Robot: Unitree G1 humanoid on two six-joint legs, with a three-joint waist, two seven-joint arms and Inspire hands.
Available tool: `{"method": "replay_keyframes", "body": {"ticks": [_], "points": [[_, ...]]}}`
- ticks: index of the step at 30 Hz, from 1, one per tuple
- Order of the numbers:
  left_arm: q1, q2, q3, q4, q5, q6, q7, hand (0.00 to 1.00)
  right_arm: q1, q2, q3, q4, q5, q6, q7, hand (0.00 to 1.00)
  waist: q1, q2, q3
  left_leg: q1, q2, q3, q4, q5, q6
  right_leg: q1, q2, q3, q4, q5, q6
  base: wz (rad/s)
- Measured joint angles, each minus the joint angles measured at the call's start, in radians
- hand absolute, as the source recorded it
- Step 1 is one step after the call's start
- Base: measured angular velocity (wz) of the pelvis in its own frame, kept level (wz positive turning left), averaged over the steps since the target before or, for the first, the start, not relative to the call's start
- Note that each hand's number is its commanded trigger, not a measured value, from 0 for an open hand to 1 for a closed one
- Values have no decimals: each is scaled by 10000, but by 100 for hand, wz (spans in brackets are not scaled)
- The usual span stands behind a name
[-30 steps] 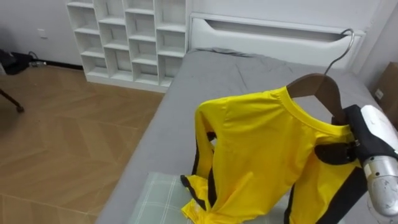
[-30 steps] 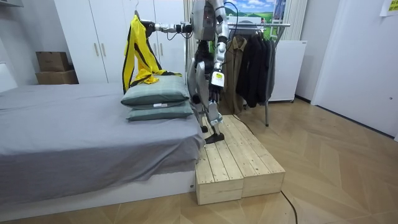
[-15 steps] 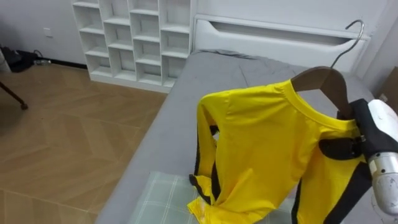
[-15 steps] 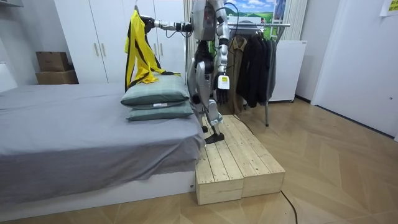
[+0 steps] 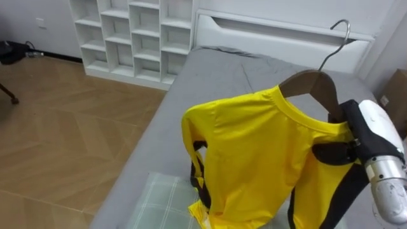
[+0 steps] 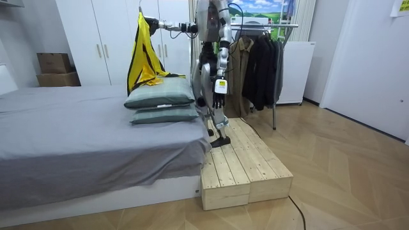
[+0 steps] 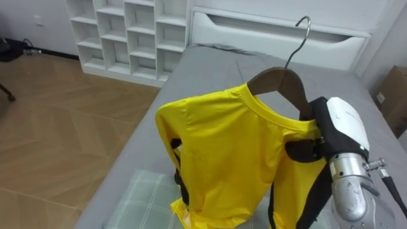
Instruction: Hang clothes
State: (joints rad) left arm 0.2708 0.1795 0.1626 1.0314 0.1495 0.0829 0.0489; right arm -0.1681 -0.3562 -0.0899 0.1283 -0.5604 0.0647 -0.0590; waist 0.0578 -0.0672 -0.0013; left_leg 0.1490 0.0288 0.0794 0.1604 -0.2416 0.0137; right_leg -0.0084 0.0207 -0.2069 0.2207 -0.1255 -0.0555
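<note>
A yellow shirt [image 5: 254,159] with black trim hangs on a wooden hanger [image 5: 311,83] with a metal hook [image 5: 337,28]. My right hand [image 5: 365,130] is shut on the hanger at its right shoulder, with dark fingers over the cloth. It holds the shirt up above the pale green pillows [image 6: 160,96] at the near end of the bed. The shirt's lower hem touches the top pillow [image 5: 156,203]. I stand on a wooden platform [image 6: 239,166] beside the bed. In the room view my left hand [image 6: 218,88] hangs relaxed at my side.
The grey bed [image 5: 216,76] runs ahead to a white headboard [image 5: 280,35]. White cube shelves [image 5: 133,32] stand at the far left by the wood floor. Behind me a clothes rack [image 6: 268,25] carries dark garments [image 6: 259,64]. Cardboard boxes [image 6: 54,67] sit beyond the bed.
My right hand has lifted the hanger and shirt a little higher over the pillows. The eye view has shifted with my head. My left arm has swayed slightly at my side.
</note>
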Motion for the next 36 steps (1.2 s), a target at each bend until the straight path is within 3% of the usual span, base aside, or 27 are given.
{"method": "replay_keyframes", "body": {"ticks": [8, 14, 19, 21, 23, 24, 25, 27, 28, 29, 32, 33, 34, 36], "points": [[-11, 55, -168, 115, -256, 0, 2, 0, 762, 38, 188, -10, 35, -5, 43, 100, 64, -65, -3, 33, -11, 100, 12, 0, 0, -30, -23, 56, 50, -16, 25, -2], [135, 116, -86, 275, -232, -2, -8, 0, 931, 95, 198, -56, -53, -6, 44, 100, 36, -99, 18, 54, -70, 445, 85, -38, 57, -346, -92, 393, 589, -205, 10, -16], [158, 218, -139, 254, -67, -1, -194, 0, 1687, 132, 192, -237, -144, -116, -43, 100, -118, -101, 142, -220, 9, 699, 818, -600, 219, -684, -220, 427, 1312, -479, 21, -11], [157, 248, -150, 252, 241, 0, -195, 0, 2134, 199, 191, -234, -100, -116, -41, 100, -158, -185, 99, -217, 32, 941, 934, -691, 238, -826, -219, 492, 1410, -474, 25, -27], [165, 247, -144, 233, 515, 0, -195, 0, 2453, 292, 189, -234, -111, -114, -40, 100, -225, -155, 77, -208, 150, 1502, 1045, -783, 237, -1026, -187, 505, 1455, -374, 27, -62], [152, 261, -142, 215, 594, -8, -194, 0, 2486, 380, 192, -234, -143, -118, -35, 100, -161, -108, 92, -227, 262, 2087, 1106, -832, 222, -1243, -210, 189, 1542, -233, -51, -126], [141, 305, -164, 228, 587, -6, -193, 0, 2485, 467, 194, -235, -154, -150, -35, 100, -53, -57, 86, -215, 346, 2640, 1154, -867, 186, -1399, -314, -627, 1607, -125, -227, -140], [13, 334, -227, 266, 587, 14, -193, 0, 2456, 467, 193, -234, -129, -163, -36, 100, -10, 87, 77, -161, 493, 3359, 1326, -1046, 161, -1520, -423, -1662, 1680, -67, -352, -117], [-180, 363, -310, 271, 588, 26, -193, 0, 2456, 464, 191, -229, -132, -162, -39, 100, -100, 165, 75, -134, 533, 3607, 1441, -1144, 170, -1592, -481, -1899, 1850, -92, -369, -79], [-283, 381, -358, 274, 588, 23, -193, 0, 2456, 468, 194, -210, -138, -162, -39, 100, -176, 196, 81, -95, 533, 3728, 1440, -1174, 176, -1631, -492, -1913, 1935, -105, -363, -55], [-866, 396, -599, 244, 491, -2, -193, 0, 2463, 481, 269, -144, -128, -162, -27, 100, -359, 353, 116, 256, 526, 4820, 1232, -1248, 62, -1667, -344, -1604, 1888, -125, -420, -62], [-1028, 351, -586, 226, 492, -18, -193, 0, 2456, 511, 303, -144, -144, -170, 33, 100, -269, 427, 103, 407, 518, 5281, 1113, -1263, 33, -1656, -222, -1462, 1768, -83, -568, -111], [-1064, 325, -581, 225, 480, -23, -193, 0, 2405, 582, 363, -152, -233, -190, 183, 100, -206, 487, 64, 513, 564, 5796, 1136, -1309, -50, -1595, -161, -1559, 1753, -41, -782, -118], [-1025, 320, -549, 247, 374, 100, -192, 0, 2349, 604, 564, -221, -277, -192, 393, 100, -237, 528, 44, 704, 681, 6476, 1259, -1432, -216, -1611, -206, -1927, 1967, -243, -816, -106]]}}
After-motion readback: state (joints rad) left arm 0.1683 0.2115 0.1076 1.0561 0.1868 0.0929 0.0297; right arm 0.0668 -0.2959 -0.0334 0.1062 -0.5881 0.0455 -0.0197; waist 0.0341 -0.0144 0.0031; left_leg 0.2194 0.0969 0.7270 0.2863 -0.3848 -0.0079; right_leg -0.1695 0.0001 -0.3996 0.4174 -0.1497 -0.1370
